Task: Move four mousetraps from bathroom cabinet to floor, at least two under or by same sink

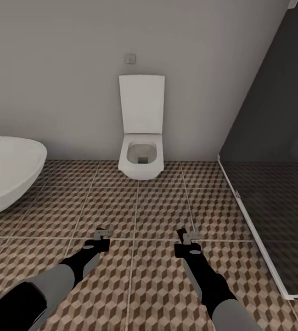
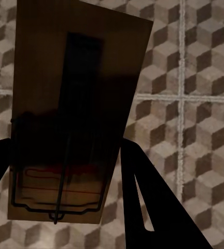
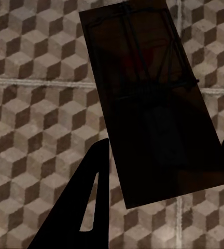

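The cube-patterned floor (image 1: 158,216) runs to a grey wall. A white bathtub (image 1: 6,174) sits at the left, a dark glass shower screen (image 1: 277,216) at the right, and a white toilet (image 1: 140,158) with its lid up stands against the wall between them. Both arms reach forward above the tiles. The left gripper (image 1: 101,238) is clamped on a mousetrap (image 2: 75,104); the right gripper (image 1: 186,239) grips a second, shadowed trap (image 3: 153,104).
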Tool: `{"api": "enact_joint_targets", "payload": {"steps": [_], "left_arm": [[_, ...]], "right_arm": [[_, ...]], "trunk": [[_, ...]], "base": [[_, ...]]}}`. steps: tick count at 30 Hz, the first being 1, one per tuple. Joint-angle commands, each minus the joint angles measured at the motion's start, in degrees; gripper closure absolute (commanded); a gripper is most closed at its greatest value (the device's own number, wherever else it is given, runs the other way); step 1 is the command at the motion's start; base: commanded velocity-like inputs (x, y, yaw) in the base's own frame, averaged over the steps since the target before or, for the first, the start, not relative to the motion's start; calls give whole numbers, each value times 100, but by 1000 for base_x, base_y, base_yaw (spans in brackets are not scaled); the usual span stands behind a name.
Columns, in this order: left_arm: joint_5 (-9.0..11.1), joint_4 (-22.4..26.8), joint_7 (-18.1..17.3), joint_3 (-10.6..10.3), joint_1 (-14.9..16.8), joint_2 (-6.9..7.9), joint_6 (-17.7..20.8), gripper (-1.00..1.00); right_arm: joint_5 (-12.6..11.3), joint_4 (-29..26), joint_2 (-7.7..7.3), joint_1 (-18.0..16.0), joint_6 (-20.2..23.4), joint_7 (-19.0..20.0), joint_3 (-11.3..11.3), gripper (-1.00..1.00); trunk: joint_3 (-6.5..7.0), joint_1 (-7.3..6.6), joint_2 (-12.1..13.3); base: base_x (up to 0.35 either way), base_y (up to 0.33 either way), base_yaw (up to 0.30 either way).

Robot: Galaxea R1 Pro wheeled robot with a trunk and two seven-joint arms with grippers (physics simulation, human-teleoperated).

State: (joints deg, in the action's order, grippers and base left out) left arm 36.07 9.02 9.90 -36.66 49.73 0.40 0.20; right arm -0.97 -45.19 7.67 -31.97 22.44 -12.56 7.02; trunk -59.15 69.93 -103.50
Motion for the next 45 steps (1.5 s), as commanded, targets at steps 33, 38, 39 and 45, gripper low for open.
{"api": "enact_joint_targets", "payload": {"steps": [33,38,39,45], "left_arm": [[31,8,47,-52,-8,-106,6,100],[29,6,47,-52,-8,-105,6,100],[30,8,47,-52,-8,-104,6,100],[28,10,47,-52,-8,-104,6,100]], "right_arm": [[-18,-8,-2,-2,32,-36,19,100],[-18,-8,-2,-2,31,-36,19,100],[-18,-8,-2,-2,31,-36,19,100],[-18,-8,-2,-2,31,-36,19,100]], "trunk": [[-902,725,-1327],[-1038,834,-1527],[-1065,856,-1567],[-1228,988,-1808]], "base": [[0,0,0],[0,0,0],[0,0,0],[0,0,0]]}}
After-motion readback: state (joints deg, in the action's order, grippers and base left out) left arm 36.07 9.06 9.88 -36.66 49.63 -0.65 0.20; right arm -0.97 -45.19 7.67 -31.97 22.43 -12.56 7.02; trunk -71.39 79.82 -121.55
